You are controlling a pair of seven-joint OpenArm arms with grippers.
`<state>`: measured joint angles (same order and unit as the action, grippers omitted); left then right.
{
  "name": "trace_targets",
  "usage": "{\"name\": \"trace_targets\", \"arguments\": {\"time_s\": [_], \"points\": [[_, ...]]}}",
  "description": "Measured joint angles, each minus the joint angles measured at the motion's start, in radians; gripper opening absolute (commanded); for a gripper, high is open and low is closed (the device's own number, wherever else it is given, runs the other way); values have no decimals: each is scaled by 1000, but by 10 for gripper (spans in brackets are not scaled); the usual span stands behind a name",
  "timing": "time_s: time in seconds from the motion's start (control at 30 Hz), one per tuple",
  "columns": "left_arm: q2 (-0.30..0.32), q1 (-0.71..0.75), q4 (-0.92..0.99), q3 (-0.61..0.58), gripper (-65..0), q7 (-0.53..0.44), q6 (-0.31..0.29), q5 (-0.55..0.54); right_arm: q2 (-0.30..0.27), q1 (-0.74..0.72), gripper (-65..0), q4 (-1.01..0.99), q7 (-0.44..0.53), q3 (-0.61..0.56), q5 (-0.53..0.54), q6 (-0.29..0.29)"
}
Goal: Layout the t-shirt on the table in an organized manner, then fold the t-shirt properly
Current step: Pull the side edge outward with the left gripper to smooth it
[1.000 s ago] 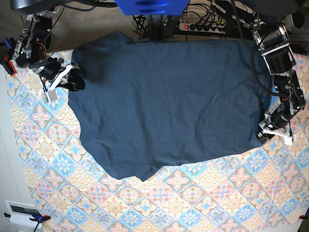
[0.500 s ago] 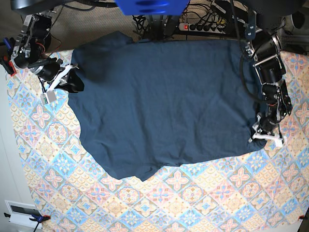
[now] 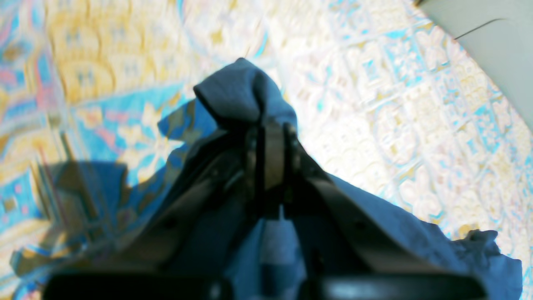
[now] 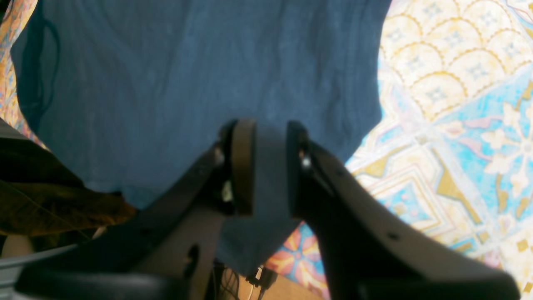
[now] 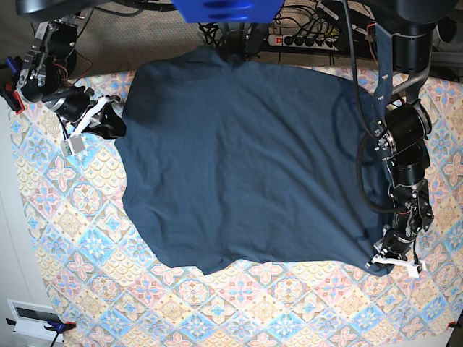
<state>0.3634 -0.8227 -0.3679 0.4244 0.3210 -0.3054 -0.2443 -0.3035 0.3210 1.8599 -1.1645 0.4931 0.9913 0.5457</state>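
Left wrist, writing: none readable; the picture is blurred.
Left wrist, pincer: the left gripper [image 3: 270,156] is clenched tight on a bunched corner of the t-shirt [image 3: 241,98], which puffs up just past the fingertips.
Left wrist, shirt: more navy cloth trails back under the fingers and out to the lower right, rumpled at the edge.
Left wrist, table: the table [image 3: 374,83] shows its pastel tile pattern all around, washed out by glare.

Right wrist, writing: none in sight.
Right wrist, pincer: the right gripper [image 4: 266,166] has its two pads set partly apart, with nothing between them; they hover above the t-shirt.
Right wrist, shirt: flat navy cloth fills the upper frame, and the table [image 4: 458,125] shows at the right.
Right wrist, hidden: a dark brown shape at the lower left is unclear.

Base, writing: no label or print visible on the shirt.
Base, shirt: the t-shirt [image 5: 246,159] lies spread across the table [image 5: 87,238], its far edge at the table's back.
Base, arms: the left gripper [image 5: 391,262] reaches down at the shirt's near right corner; the right gripper [image 5: 98,119] sits at the shirt's left edge.
Base, cut off: the arms' upper parts leave the frame at the top.
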Motion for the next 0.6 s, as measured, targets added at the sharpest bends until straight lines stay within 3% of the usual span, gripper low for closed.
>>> {"name": "trace_targets", "arguments": {"time_s": [0.27, 0.33, 0.5, 0.6], "points": [[84, 67, -34, 2, -415, 10, 9, 6, 2, 0, -525, 0, 0, 0, -1, 0], [97, 116, -115, 6, -375, 85, 7, 7, 2, 0, -525, 0, 0, -5, 0, 0], [116, 312, -495, 2, -363, 277, -5, -163, 2, 1, -525, 0, 0, -9, 0, 0], [165, 467, -695, 3, -363, 367, 4, -246, 2, 3, -525, 1, -4, -10, -1, -2]]}}
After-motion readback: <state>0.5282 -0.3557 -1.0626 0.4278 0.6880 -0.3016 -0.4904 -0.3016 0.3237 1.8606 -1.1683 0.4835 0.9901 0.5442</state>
